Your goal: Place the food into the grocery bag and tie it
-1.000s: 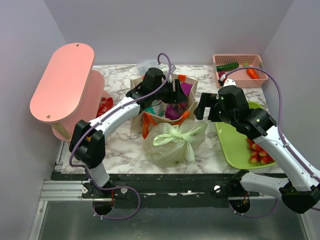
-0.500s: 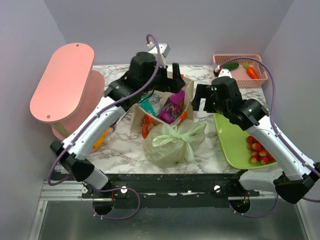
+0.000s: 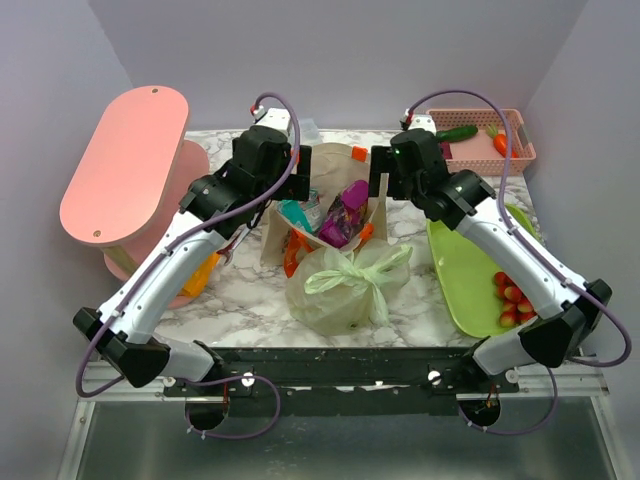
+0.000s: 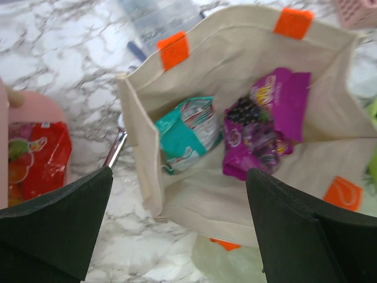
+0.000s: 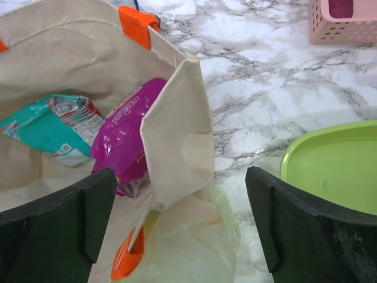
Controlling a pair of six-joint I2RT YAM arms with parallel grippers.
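My left pincer (image 4: 179, 174) hung wide open above the canvas tote (image 4: 235, 194), both fingers spread to the lower corners of its own view and holding nothing. My right pincer (image 5: 181, 172) was just as wide and just as empty, over the tote's right corner.

The tote stood open on the marble table (image 3: 250, 300) with two things in it: a teal packet (image 4: 185, 132) on the left and a purple packet (image 4: 265, 127) leaning beside it, the two touching.

The grocery bag (image 3: 345, 285) sat at the near side of the tote, pressed against its front wall, with its handles knotted on top (the food I could not make out through the plastic).

To the right lay a green tray (image 3: 465, 270) with a cluster of small red fruits (image 3: 515, 300) at its near end. Behind it, a pink basket (image 3: 480, 150) held a cucumber (image 3: 455, 132) and a carrot (image 3: 500, 143). A red packet (image 4: 32, 156) lay by the pink stand (image 3: 125, 160) on the left.
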